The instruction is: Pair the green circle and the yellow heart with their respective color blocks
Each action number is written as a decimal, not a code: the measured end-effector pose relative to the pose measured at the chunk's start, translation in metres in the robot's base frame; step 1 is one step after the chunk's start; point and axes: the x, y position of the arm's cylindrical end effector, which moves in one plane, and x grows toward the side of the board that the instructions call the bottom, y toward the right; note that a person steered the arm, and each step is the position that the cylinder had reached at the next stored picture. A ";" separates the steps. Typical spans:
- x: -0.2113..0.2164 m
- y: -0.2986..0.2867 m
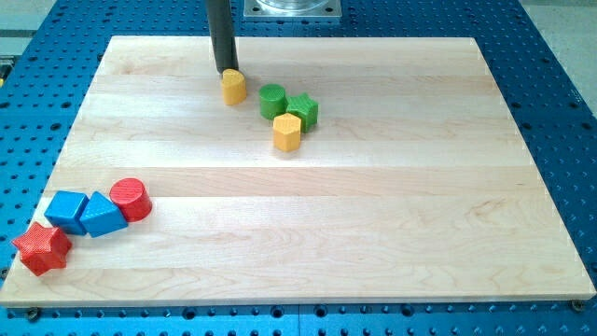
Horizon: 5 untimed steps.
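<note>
The green circle (271,100) sits at the upper middle of the wooden board, touching the green star (302,111) on its right. The yellow hexagon (287,133) lies just below them, touching the star. The yellow heart (233,87) lies a little to the left of the green circle, apart from it. My tip (227,71) stands right at the top-left edge of the yellow heart, touching or nearly touching it.
A cluster lies at the view's bottom left: a red circle (131,199), two blue blocks (67,211) (101,216) and a red star (42,247). The wooden board (373,233) rests on a blue perforated table.
</note>
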 end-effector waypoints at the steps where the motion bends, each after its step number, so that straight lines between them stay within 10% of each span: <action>1: 0.038 0.002; 3: 0.031 -0.039; 5: 0.074 0.066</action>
